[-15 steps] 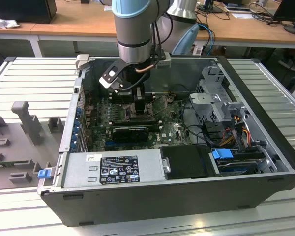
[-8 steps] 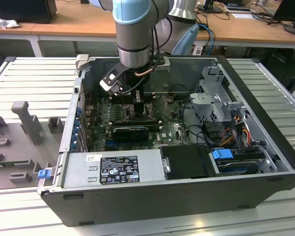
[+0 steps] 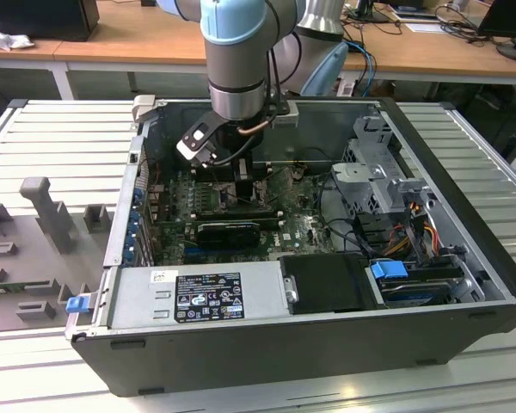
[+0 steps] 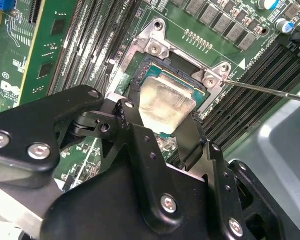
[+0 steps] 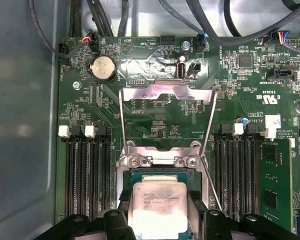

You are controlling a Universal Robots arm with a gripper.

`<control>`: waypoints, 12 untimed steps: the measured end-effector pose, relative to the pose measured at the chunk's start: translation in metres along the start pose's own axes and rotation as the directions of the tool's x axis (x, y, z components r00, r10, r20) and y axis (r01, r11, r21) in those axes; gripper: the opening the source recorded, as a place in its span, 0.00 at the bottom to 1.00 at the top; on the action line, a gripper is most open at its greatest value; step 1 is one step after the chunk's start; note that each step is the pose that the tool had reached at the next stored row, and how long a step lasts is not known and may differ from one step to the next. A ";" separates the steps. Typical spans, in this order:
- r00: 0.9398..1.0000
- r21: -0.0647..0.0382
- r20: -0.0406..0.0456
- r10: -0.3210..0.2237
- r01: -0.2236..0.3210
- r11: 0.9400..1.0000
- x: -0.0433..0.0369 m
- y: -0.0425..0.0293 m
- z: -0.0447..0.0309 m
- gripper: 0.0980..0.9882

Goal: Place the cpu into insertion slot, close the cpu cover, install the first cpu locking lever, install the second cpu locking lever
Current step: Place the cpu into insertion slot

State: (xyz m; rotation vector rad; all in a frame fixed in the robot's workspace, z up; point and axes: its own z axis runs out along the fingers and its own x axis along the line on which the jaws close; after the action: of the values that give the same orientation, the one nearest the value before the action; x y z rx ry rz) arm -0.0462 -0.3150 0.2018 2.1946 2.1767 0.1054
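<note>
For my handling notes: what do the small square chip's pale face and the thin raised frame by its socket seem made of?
Small square silvery-beige chip: metal lid, likely; dull matte sheen, smudged. Thin silvery raised frame: stamped sheet metal, seemingly; bright reflections, crisp bent edges.

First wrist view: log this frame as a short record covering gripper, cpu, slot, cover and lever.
gripper: shut on the cpu, one finger at each side
cpu: metal face up, at the slot; whether it is seated, cannot tell
slot: uncovered, silvery rim showing
cover: open, swung up off the slot
lever: thin rod beside the slot, not latched
</note>
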 end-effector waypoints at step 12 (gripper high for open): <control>1.000 0.000 0.002 0.000 0.000 1.000 -0.0005 0.0000 0.0006 0.56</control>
State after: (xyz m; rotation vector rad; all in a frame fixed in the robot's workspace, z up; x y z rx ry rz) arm -0.0462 -0.3155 0.2012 2.1938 2.1758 0.1040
